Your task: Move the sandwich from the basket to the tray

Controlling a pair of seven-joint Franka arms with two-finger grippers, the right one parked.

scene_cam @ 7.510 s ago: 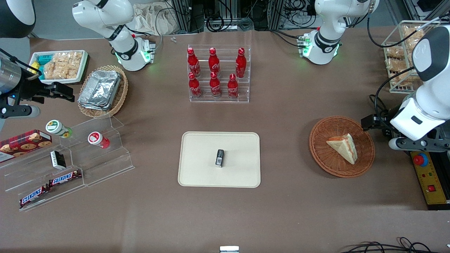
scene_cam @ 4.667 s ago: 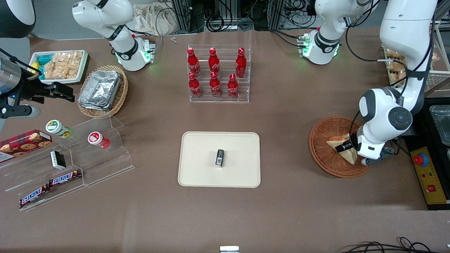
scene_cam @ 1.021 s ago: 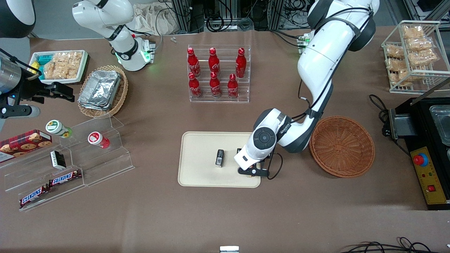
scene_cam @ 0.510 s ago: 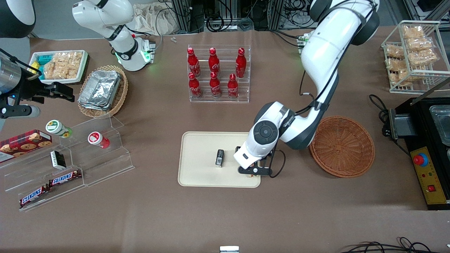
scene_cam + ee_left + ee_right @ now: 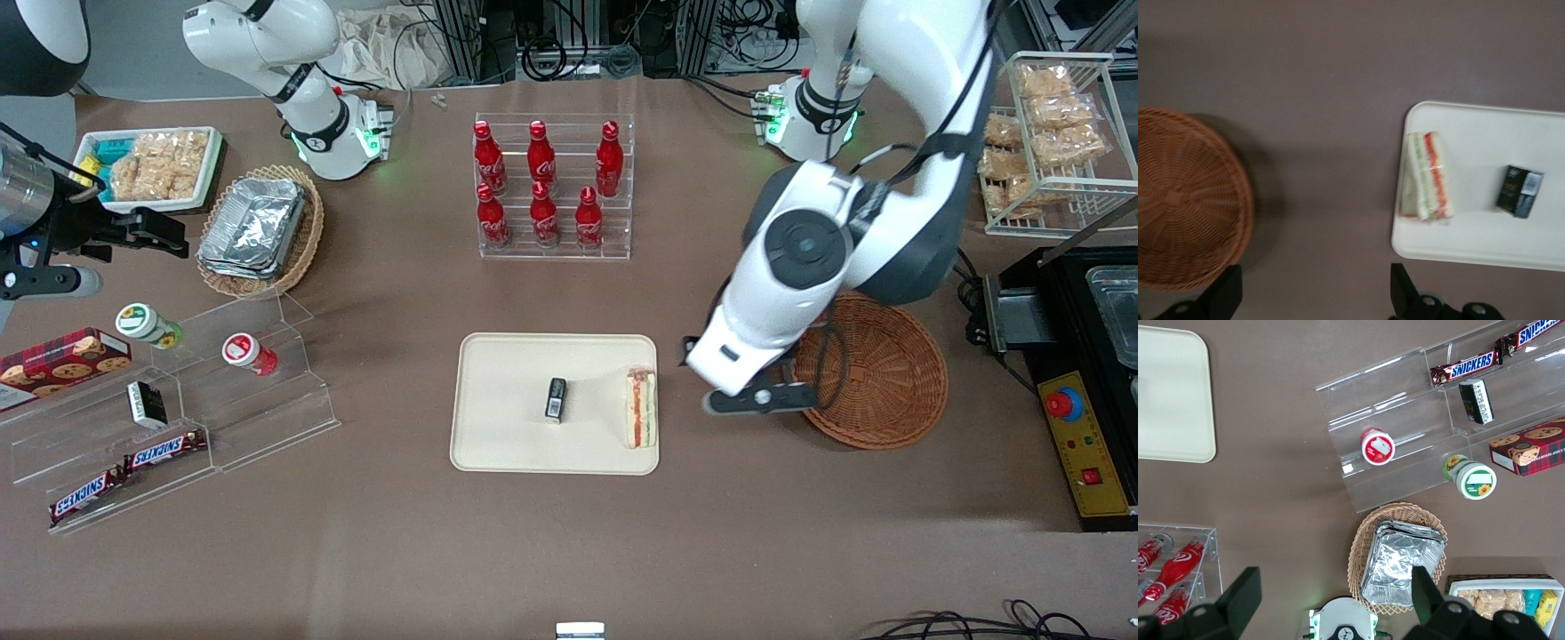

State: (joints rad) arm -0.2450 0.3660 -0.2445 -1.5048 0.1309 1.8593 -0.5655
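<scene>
The sandwich point(image 5: 640, 407) point(image 5: 1427, 176) lies on its side on the cream tray point(image 5: 507, 391) point(image 5: 1485, 233), at the tray's end nearest the round reddish-brown basket point(image 5: 889, 418) point(image 5: 1185, 200). The filling layers on its cut edge face up. The basket holds nothing. My gripper point(image 5: 747, 391) point(image 5: 1313, 297) hangs raised over the bare table between tray and basket. It is open, its fingers are wide apart, and nothing is between them. A corner of the tray point(image 5: 1171, 393) also shows in the right wrist view.
A small black packet point(image 5: 556, 398) point(image 5: 1519, 191) lies in the middle of the tray. A rack of red bottles point(image 5: 551, 187) stands farther from the camera than the tray. A wire rack of bagged snacks point(image 5: 1040, 133) and a black appliance point(image 5: 1067, 293) stand at the working arm's end.
The gripper was low over the tray's end, covering the sandwich. It has since let go, risen and drawn back toward the basket, leaving the sandwich lying on the tray.
</scene>
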